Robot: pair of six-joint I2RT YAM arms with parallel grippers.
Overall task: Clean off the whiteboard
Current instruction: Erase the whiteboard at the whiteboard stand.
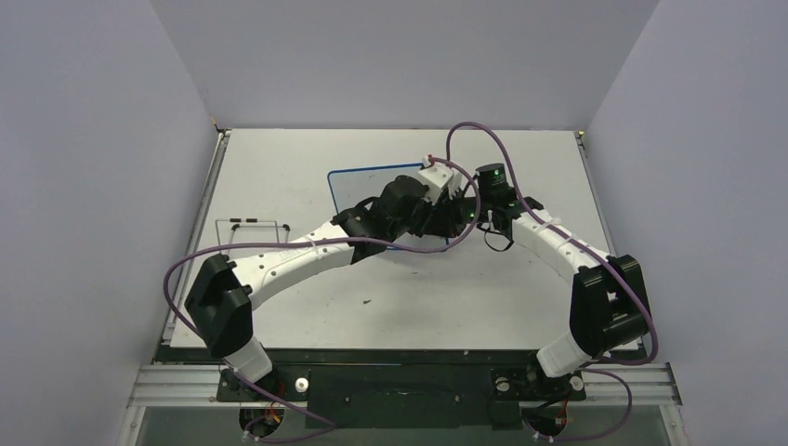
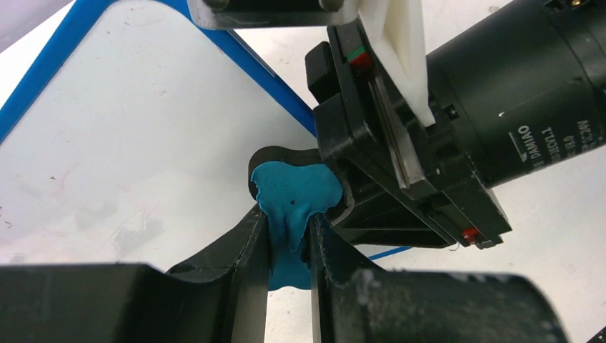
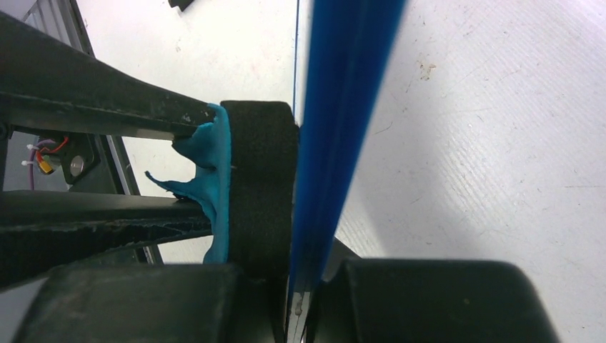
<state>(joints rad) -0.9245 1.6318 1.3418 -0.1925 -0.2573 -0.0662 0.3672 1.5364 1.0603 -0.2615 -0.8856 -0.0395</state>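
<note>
Step in hand: wiping. The whiteboard (image 1: 367, 190) sits at the centre of the table (image 1: 279, 158), towards the far side; it is held up off the surface. The right gripper (image 3: 301, 286) is closed on the board's right-hand blue rim and pins it in place. The left gripper (image 2: 288, 223) is clamped on the blue body of the eraser (image 2: 293, 189), whose black felt face presses against the board just beside the right gripper. No legible writing shows on the visible board surface. Only faint red and grey smears appear to the left of the eraser, so the task is judged well advanced but not finished. The next move calls for a stroke to the left across those smears, with the felt held flat on the board and the right-hand clamp unchanged. Obstruction: the two grippers are nearly touching, which leaves little room for strokes to the right. A purple cable (image 1: 200, 260) loops off the left arm, and a thin wire frame (image 1: 251, 223) lies at the table's left, well apart from the board.
</note>
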